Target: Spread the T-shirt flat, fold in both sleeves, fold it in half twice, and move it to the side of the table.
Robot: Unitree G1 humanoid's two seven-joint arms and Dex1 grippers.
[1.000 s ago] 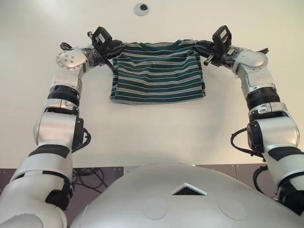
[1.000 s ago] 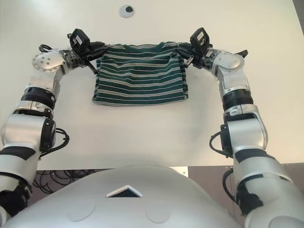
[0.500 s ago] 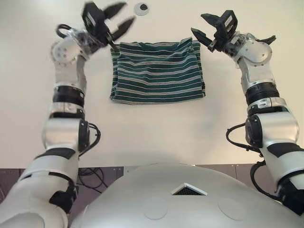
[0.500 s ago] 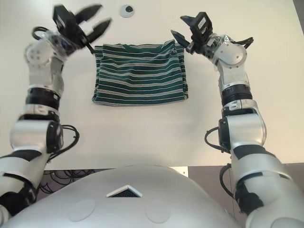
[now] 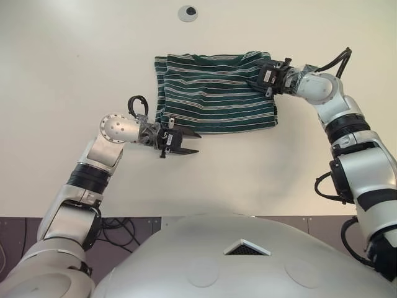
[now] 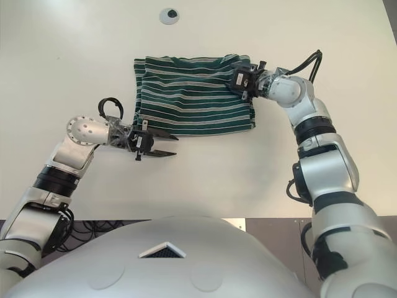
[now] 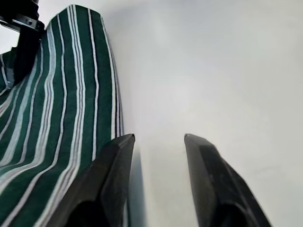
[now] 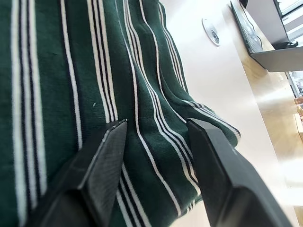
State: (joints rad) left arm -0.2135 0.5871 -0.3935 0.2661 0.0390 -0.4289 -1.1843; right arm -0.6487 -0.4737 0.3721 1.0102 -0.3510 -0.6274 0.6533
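Note:
The green striped T-shirt (image 5: pixel 214 93) lies folded into a rough rectangle on the white table (image 5: pixel 74 56). My left gripper (image 5: pixel 195 142) is open and low over the table, just in front of the shirt's near-left corner; one finger (image 7: pixel 111 179) is beside the striped edge (image 7: pixel 57 118). My right gripper (image 5: pixel 252 79) is open over the shirt's far-right part. Its fingers (image 8: pixel 104 165) straddle the striped cloth (image 8: pixel 71 71) with nothing clamped between them.
A round grey cap (image 5: pixel 187 12) sits in the tabletop beyond the shirt, also seen from the right wrist as the cap (image 8: pixel 211 32). Bare table surrounds the shirt on both sides. The table's near edge (image 5: pixel 186 215) runs in front of me, with cables below at the left.
Both grippers let go of the shirt's far corners and lifted open. The left then dropped to the near-left corner, and the right came down over the shirt's far-right part.

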